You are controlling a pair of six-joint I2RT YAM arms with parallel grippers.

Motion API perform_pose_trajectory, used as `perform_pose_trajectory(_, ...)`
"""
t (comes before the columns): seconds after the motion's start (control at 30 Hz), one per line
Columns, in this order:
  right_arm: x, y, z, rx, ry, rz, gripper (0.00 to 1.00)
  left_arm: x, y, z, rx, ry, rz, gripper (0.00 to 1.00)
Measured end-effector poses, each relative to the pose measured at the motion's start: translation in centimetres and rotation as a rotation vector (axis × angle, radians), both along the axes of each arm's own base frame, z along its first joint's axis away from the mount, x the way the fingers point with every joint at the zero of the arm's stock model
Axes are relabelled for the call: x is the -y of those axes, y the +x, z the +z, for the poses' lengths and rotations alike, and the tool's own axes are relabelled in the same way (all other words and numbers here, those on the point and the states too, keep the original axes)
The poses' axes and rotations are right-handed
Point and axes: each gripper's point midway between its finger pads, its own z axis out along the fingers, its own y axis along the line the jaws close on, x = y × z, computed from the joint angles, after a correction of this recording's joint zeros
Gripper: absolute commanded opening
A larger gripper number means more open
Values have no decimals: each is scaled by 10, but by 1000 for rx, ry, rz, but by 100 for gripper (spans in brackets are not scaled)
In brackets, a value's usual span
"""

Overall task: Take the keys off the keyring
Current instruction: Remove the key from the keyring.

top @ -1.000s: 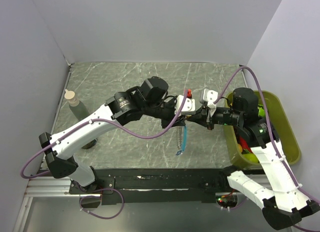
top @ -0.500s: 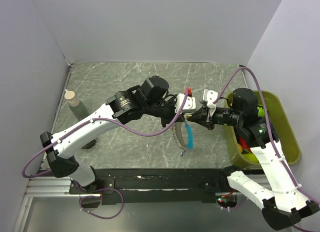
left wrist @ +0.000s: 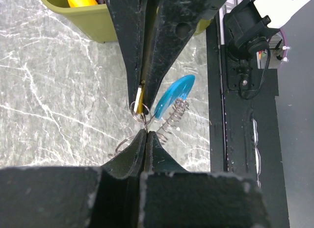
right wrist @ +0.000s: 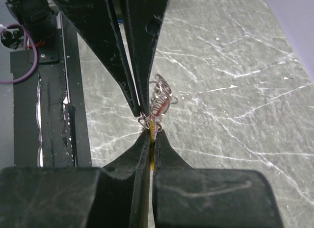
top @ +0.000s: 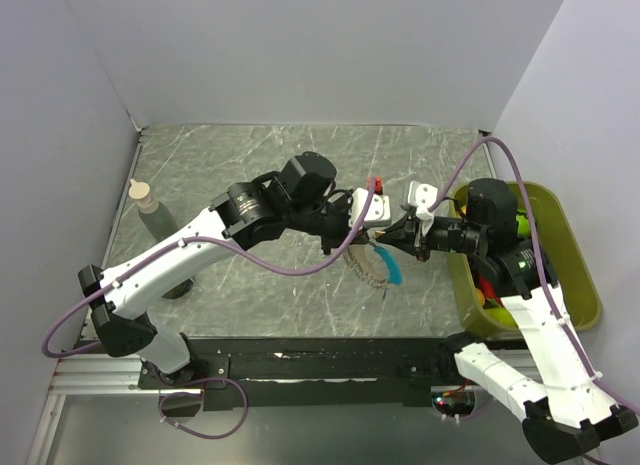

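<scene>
Top external view: the light-blue strip and keyring, hanging straight a second ago, are being swung rightward, so the ring is probably being twisted. Above the tabletop, the keyring is being pinched by the closed left end effector, while the orange key is being clamped by the closed right end effector.

Soft, even light from above, with no hard glare anywhere.
The marble table is evenly bright in the top view, with faint, blurred shadows under the arms. In the left wrist view the left gripper is a black, soft-focus mass near the lens, while the translucent light-blue strip glows sharp.
</scene>
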Motion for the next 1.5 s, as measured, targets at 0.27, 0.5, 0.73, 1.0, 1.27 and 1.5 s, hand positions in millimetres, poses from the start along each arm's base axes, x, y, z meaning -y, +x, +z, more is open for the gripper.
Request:
perform_pose_trajectory(0.27, 2, 3, -7, -4, -9, -4, 0, -4, -3, 8, 4, -21, -10, 1)
perform_pose_trajectory(0.5, 1, 6, -21, -32, -22, 2, 0, -10, -1, 12, 0, -32, -6, 1)
perform_pose_trajectory(0.73, -2, 6, -25, -42, -22, 22, 0, -10, -2, 11, -5, -33, -11, 1)
perform_pose_trajectory(1.0, -11, 2, -33, -31, -55, 55, 0, -10, -3, 11, -12, -33, -18, 1)
perform_pose_trajectory(1.27, -9, 8, -40, 9, -78, 22, 0, -11, -3, 6, -23, -18, -17, 1)
perform_pose_trajectory(1.5, -11, 12, -42, 15, -71, -15, 0, -10, -2, 4, -27, -12, -13, 1)
